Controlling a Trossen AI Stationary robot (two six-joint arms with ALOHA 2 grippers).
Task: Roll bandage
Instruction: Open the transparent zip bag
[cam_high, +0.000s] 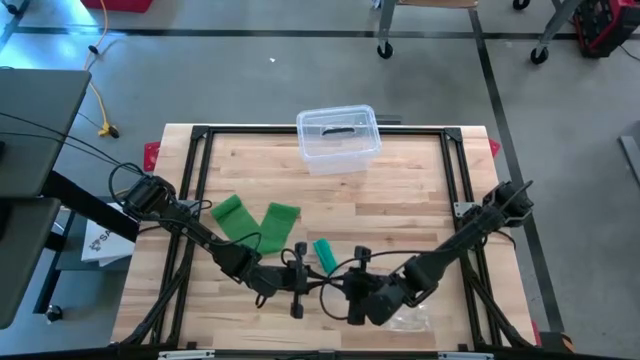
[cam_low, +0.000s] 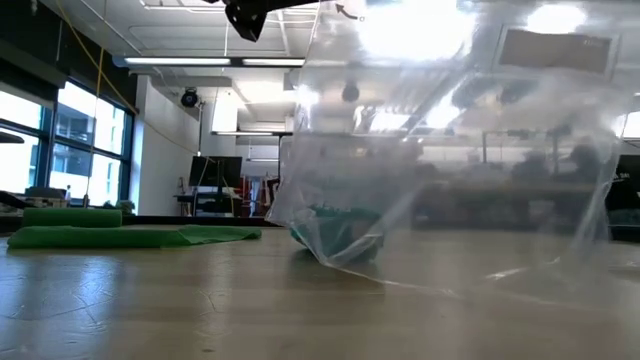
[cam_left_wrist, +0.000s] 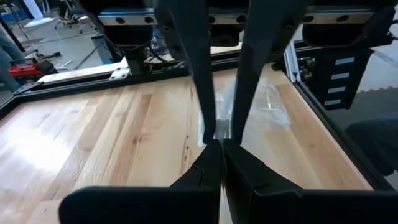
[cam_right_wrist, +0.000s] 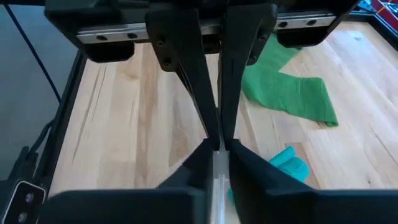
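Observation:
A clear plastic bag (cam_low: 450, 170) hangs between my two grippers over the table's near middle. Its lower corner rests on the wood, and a teal bandage roll (cam_low: 335, 228) shows through that corner. My left gripper (cam_high: 320, 282) and my right gripper (cam_high: 336, 284) meet tip to tip, both shut on the bag's top. A green bandage (cam_high: 255, 220) lies flat on the table to the left, partly rolled at one end (cam_low: 70, 217). The right wrist view shows the teal roll (cam_right_wrist: 289, 165) and the green bandage (cam_right_wrist: 286, 90) beyond the fingers. My left gripper pinches the bag's upper edge (cam_left_wrist: 214, 127) between its two fingers, coming nearly level from the table's left. The plastic hangs below the fingers. My right gripper pinches the same upper edge (cam_right_wrist: 217, 163) between its two fingers, slanting down from the table's right and facing the left gripper. The bag hangs slack below, its bottom on the table.
A clear plastic box (cam_high: 338, 138) stands at the table's far edge, in the middle. More crumpled clear plastic (cam_high: 405, 320) lies near the front edge under the right arm. A black frame (cam_high: 200, 135) runs round the tabletop. Bare wood lies to the right.

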